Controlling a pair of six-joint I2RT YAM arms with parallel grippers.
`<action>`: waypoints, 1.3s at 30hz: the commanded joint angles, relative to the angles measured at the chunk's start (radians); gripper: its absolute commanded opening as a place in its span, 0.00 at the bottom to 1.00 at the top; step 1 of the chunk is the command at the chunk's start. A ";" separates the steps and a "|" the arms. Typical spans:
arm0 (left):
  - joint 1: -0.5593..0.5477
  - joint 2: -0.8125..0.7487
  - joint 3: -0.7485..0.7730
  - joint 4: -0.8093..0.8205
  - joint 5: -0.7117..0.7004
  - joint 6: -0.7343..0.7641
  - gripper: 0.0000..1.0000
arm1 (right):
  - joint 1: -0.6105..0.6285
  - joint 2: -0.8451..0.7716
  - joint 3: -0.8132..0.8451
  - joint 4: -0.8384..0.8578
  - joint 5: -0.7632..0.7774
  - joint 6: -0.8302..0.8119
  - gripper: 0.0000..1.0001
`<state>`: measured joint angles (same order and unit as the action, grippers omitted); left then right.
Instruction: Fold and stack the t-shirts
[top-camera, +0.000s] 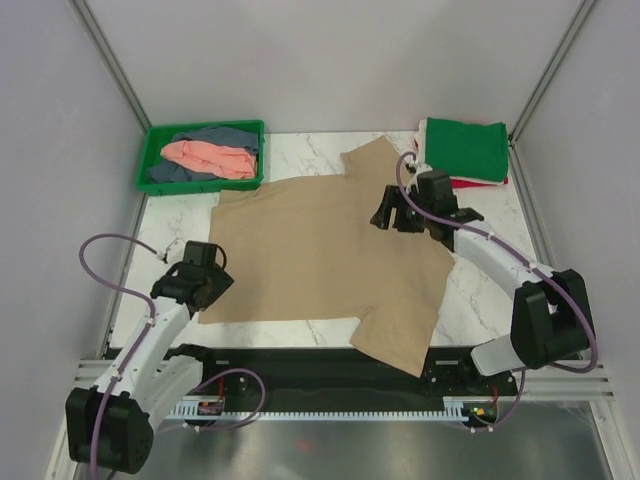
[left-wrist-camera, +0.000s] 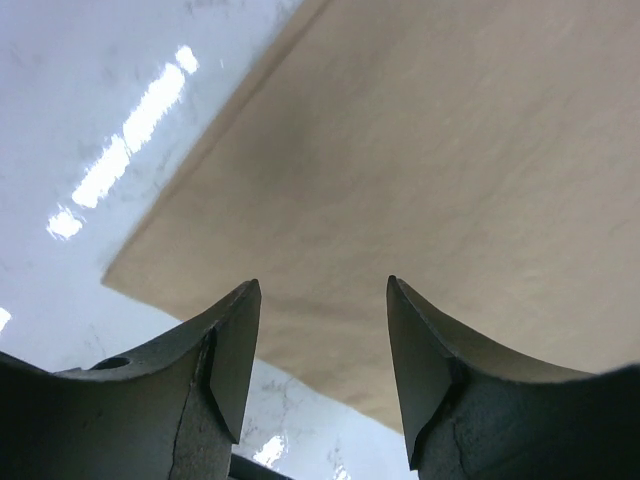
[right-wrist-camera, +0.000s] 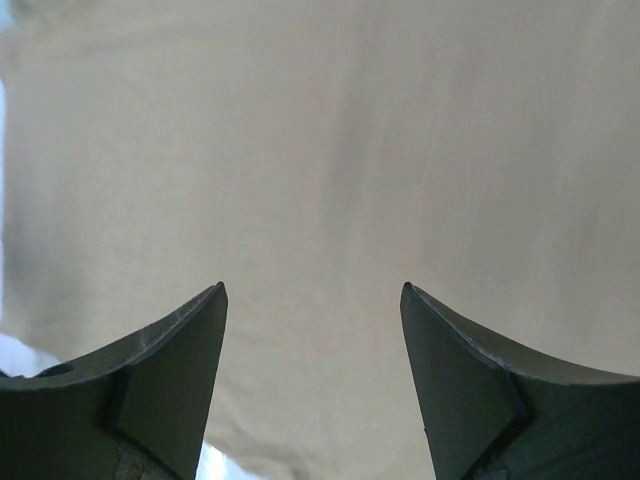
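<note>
A tan-beige t-shirt (top-camera: 320, 250) lies spread flat across the middle of the marble table, also showing in the left wrist view (left-wrist-camera: 440, 170) and the right wrist view (right-wrist-camera: 330, 150). My left gripper (top-camera: 213, 291) is open and empty, hovering over the shirt's near left corner. My right gripper (top-camera: 390, 215) is open and empty above the shirt's far right part. A folded dark green t-shirt (top-camera: 462, 148) lies on a red one (top-camera: 478, 183) at the far right. A salmon pink t-shirt (top-camera: 210, 156) and a grey-blue one (top-camera: 215, 136) sit crumpled in the tray.
A green plastic tray (top-camera: 155, 150) stands at the far left corner. Grey walls close in the table on three sides. The arms' bases and a black rail (top-camera: 330, 385) run along the near edge.
</note>
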<state>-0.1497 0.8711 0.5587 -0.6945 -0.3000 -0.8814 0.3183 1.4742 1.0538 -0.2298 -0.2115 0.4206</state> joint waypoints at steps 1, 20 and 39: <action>-0.100 0.002 -0.060 -0.077 -0.025 -0.154 0.61 | 0.030 -0.081 -0.148 0.109 -0.031 0.069 0.78; -0.301 0.186 -0.075 -0.115 -0.192 -0.401 0.61 | 0.053 -0.218 -0.337 0.099 0.052 0.052 0.78; -0.300 0.108 -0.088 0.087 -0.177 -0.222 0.02 | 0.557 -0.342 -0.497 -0.250 0.587 0.523 0.76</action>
<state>-0.4473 1.0134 0.4793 -0.6739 -0.4458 -1.1614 0.8135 1.1290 0.5613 -0.3386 0.1959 0.7925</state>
